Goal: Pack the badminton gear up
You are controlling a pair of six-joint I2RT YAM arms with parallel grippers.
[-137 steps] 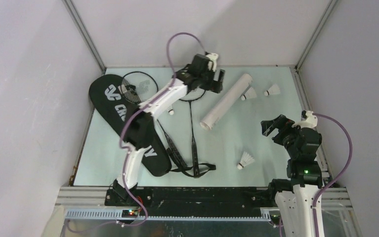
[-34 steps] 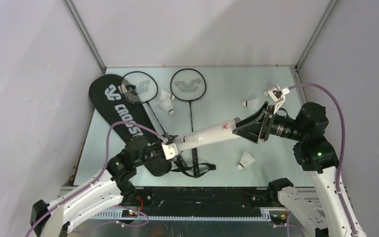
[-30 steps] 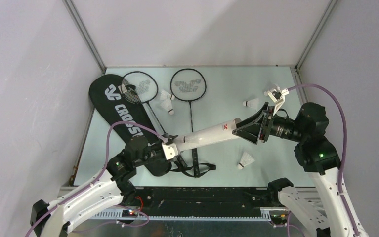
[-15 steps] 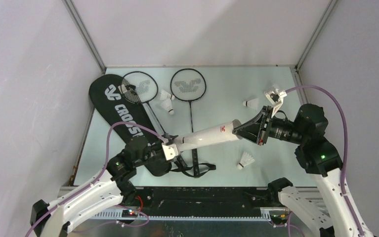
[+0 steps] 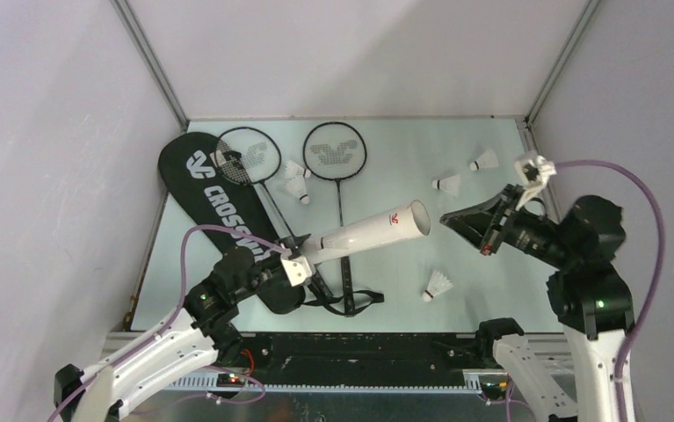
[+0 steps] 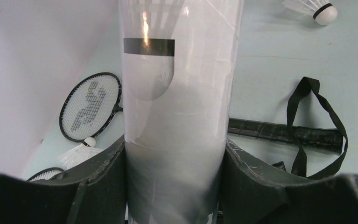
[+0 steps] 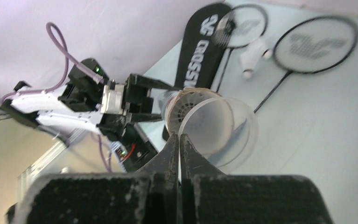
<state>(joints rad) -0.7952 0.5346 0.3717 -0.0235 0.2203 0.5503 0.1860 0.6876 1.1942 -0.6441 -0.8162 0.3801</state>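
My left gripper is shut on the lower end of the long white tube, which slants up to the right with its open mouth facing the right arm. In the left wrist view the tube fills the gap between the fingers, and a shuttlecock shows inside it. My right gripper is shut on the tube's clear lid, a little right of the mouth. Its wrist view looks into the tube. Two rackets lie at the back, one partly on the black racket bag.
Loose shuttlecocks lie on the table: two between the racket heads, two at the back right, one near the front. The bag's strap and a racket handle lie under the tube.
My right gripper has shut and drawn back to the right, out of the tube's mouth. The left arm has shifted the tube a little to the left and tilted it more.
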